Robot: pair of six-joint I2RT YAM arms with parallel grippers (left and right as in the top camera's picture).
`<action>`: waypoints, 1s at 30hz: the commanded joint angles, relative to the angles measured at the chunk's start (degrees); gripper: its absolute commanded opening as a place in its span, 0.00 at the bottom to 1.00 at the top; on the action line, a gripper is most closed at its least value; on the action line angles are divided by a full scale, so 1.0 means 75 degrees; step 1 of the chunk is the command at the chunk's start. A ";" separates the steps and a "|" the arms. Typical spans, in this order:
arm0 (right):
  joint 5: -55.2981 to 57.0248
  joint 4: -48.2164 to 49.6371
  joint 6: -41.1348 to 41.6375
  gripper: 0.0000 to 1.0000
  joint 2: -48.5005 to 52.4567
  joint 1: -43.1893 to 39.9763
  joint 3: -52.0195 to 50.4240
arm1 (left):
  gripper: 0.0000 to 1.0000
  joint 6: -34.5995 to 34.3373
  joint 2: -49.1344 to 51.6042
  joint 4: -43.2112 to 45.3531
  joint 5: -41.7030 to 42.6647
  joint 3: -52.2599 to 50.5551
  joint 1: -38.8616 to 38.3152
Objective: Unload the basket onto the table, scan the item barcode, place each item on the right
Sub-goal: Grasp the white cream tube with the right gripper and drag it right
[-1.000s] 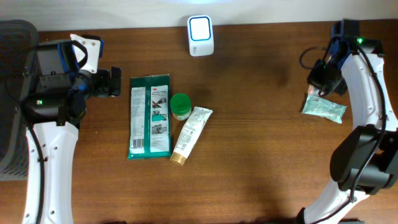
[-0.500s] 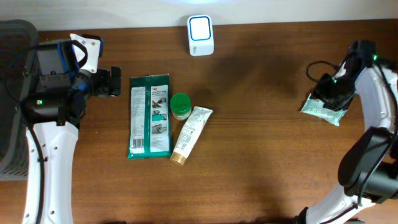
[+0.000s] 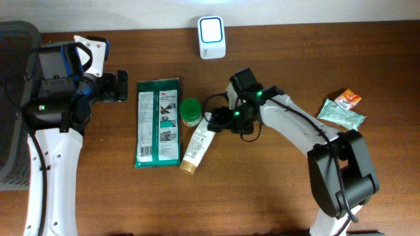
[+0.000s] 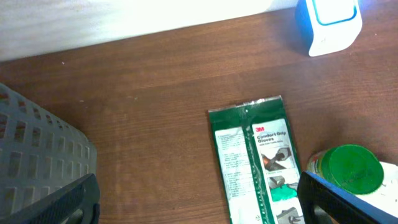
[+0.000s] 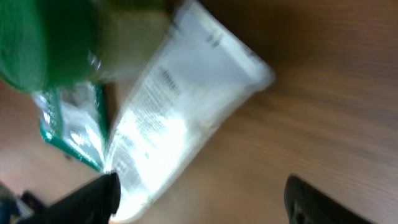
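The right arm stretches across toward the centre, the right end effector (image 3: 214, 122) held low with fingers spread (pointing left); the left end effector (image 3: 122, 86) hovers far left, jaws wide.

Overhead: even, moderate light from above; the table (image 3: 275, 177) wood reads warm brown. The pale strip beyond its far edge is overexposed. The scanner (image 3: 211, 31) face is blown out white. A faint, soft-edged shadow lies under the right arm (image 3: 295, 124).

Left wrist view: sharp, print legible.

Right wrist view: heavy motion blur — the tube (image 5: 180, 106) is smeared with a hot white glare band, the green lid (image 5: 43, 43) is a shapeless blob, and the text is unreadable.
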 commanded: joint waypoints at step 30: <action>0.0740 -0.3876 -0.2804 0.44 -0.0367 -0.3943 0.1454 | 0.99 0.0064 -0.0082 0.0015 0.0111 0.0093 -0.0009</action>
